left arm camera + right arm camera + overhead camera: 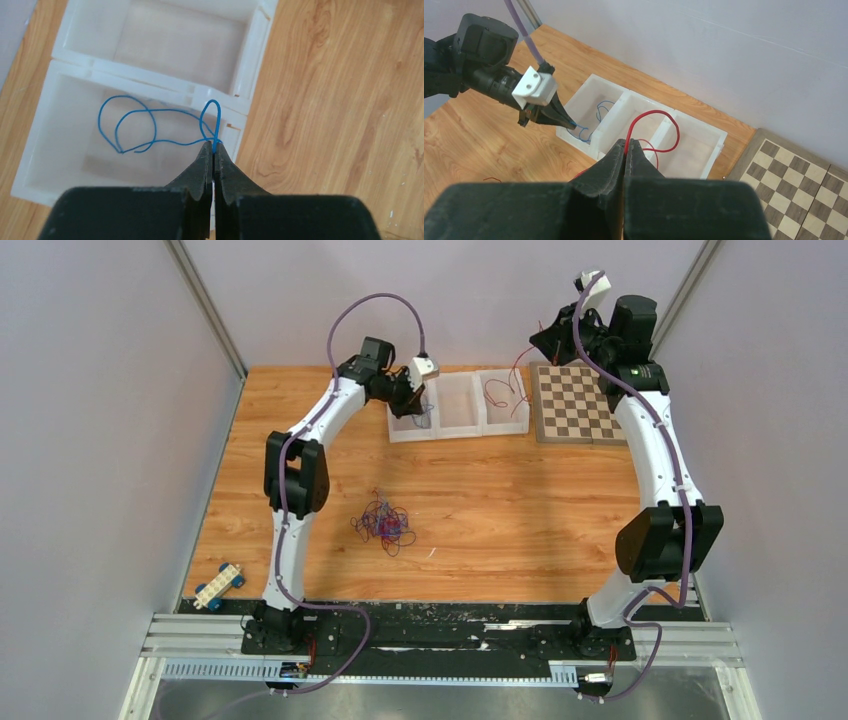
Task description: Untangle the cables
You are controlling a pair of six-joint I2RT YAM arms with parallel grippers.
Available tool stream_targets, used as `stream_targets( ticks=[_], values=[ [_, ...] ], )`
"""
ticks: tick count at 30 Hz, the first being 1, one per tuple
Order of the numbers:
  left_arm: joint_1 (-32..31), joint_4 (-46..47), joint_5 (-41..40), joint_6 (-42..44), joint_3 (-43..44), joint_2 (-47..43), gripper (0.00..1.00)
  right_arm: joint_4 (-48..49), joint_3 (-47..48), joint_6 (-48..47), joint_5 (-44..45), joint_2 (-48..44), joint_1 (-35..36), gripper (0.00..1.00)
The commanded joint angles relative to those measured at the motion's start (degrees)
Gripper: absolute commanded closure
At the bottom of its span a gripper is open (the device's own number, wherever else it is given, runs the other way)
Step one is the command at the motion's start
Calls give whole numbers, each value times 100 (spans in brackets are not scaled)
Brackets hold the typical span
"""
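Blue cable: a hair-thin blue cable [212, 101] makes one small loop right at your left fingertips and two wider loops off to their left, inside the end compartment of the white tray [150, 82].
Red cable: a thin red cable [658, 111] rises from your right fingertips in one tall open loop. Behind it are the tray's middle and far-end compartments, and you cannot tell whether it touches them.
Tangle: the other cables sit as a knotted blue, red and dark tangle [383, 523] on the table [520, 520], well apart from both grippers and nearer the arm bases.
Left gripper: your left gripper [213, 145] is clamped on the blue cable, with the jaws pressed together.
Right gripper: your right gripper [626, 142] is pinched on the red cable, with no gap between the jaws.
Left arm: it reaches forward and bends inward, the wrist tipped down over the tray's end compartment.
Right arm: it stretches up high, the wrist raised above the chessboard [575, 402] beside the tray.
Left wrist view: only here can you trace the full shape of the blue loops.
Right wrist view: only here do you see the left gripper from the side, its tip at the compartment's near wall.
Top view: only here do you see the tangle.
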Motion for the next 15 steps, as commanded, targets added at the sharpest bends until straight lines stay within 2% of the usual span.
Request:
stream_targets(
  ticks=[1, 4, 6, 7, 8, 11, 13, 15],
  values=[
    [379, 461, -72, -826, 249, 20, 100, 271, 277, 99, -35, 101, -20, 100],
    [447, 678, -603, -1260, 198, 82, 97, 308, 411, 179, -68, 276, -9, 100],
    [460, 711, -917, -1372, 253, 175, 83, 324, 525, 223, -62, 420, 6, 100],
    [464, 690, -974, -1396, 317, 217, 71, 341, 572, 197, -43, 488, 19, 100],
    [468, 675, -997, -1470, 345, 216, 64, 353, 619, 182, -12, 579, 17, 100],
    [484, 662, -791, -1658, 344, 54, 30, 378, 829, 169, 28, 921, 15, 100],
    [482, 693, -653, -1860, 248, -139, 19, 417, 951, 167, 86, 1147, 18, 100],
    [483, 715, -571, -2004, 156, -375, 12, 477, 1052, 87, 208, 1367, 20, 100]
  ],
)
